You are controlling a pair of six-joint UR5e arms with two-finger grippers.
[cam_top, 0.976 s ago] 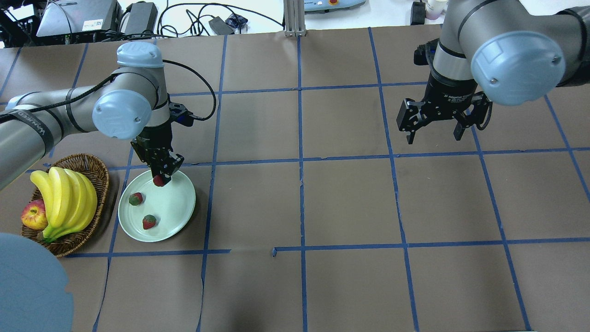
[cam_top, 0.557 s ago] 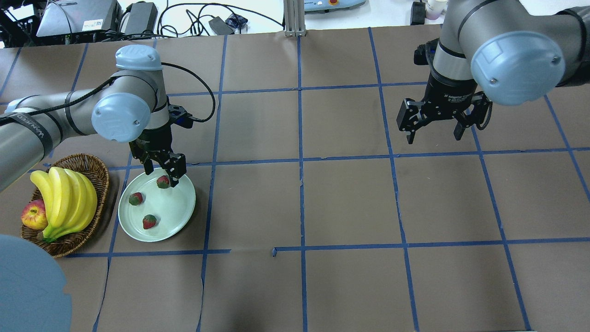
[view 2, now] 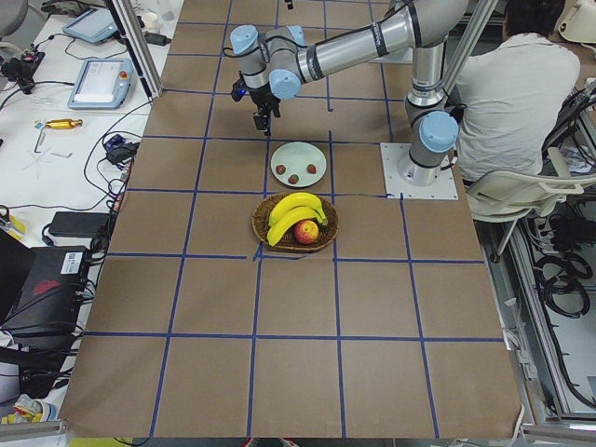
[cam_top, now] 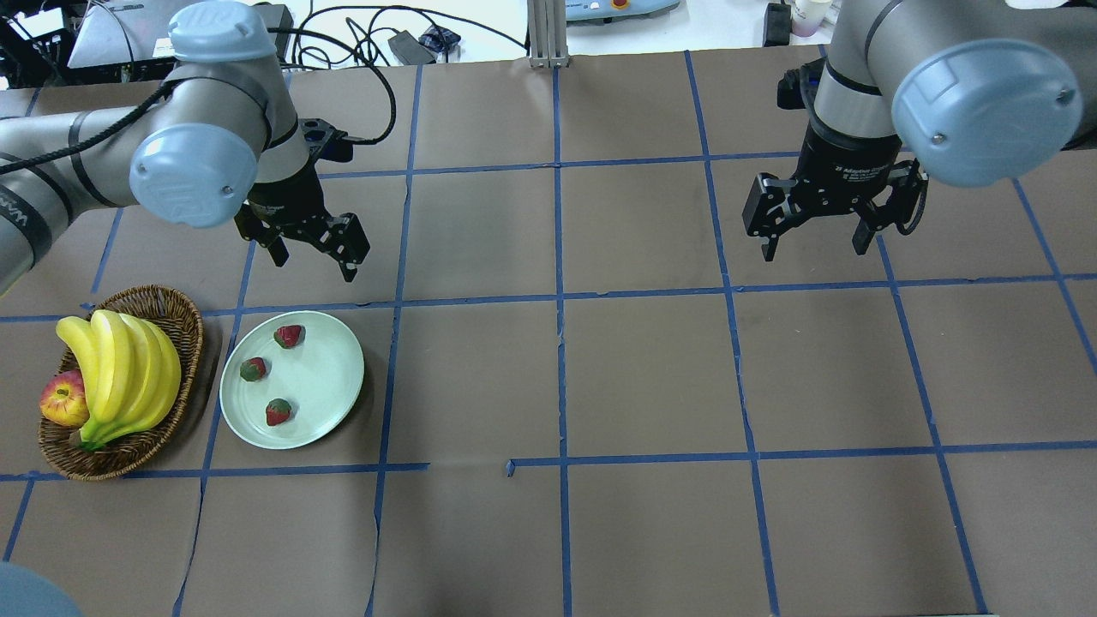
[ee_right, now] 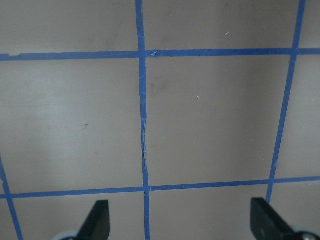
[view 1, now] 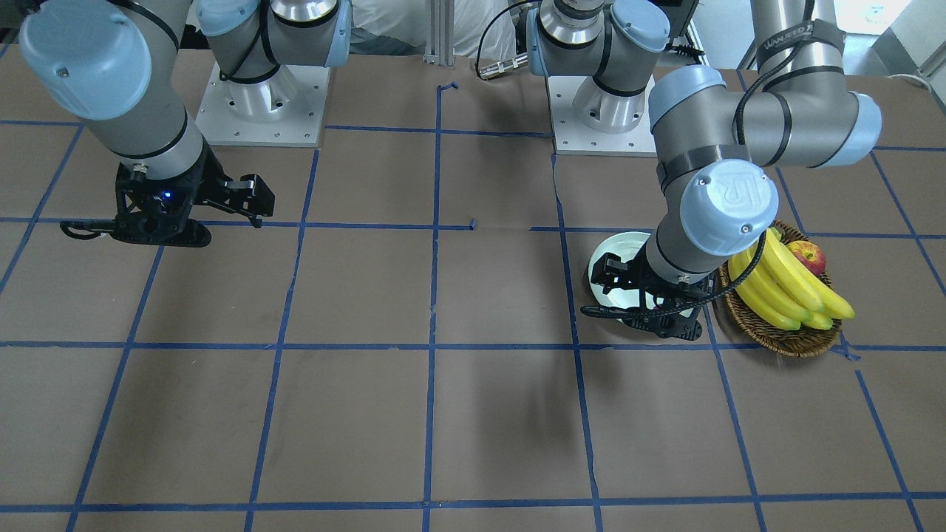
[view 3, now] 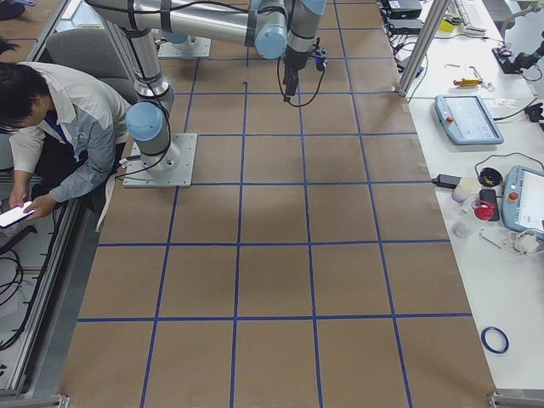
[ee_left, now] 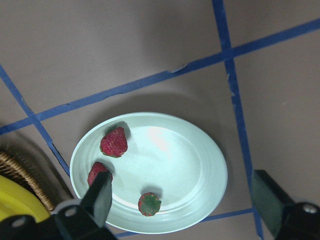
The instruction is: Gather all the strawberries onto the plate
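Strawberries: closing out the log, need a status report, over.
Left gripper open, empty, hovering beyond the plate. Right gripper open, empty. All three strawberries on it. Nothing in the way.

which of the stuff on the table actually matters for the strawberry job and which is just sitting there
Part of the job:
three small red green-capped strawberries, all lying on the plate
round pale mint-green plate
left gripper, open and empty

Just lying about:
brown woven wicker basket beside the plate
yellow bananas in the basket
red-yellow apple in the basket
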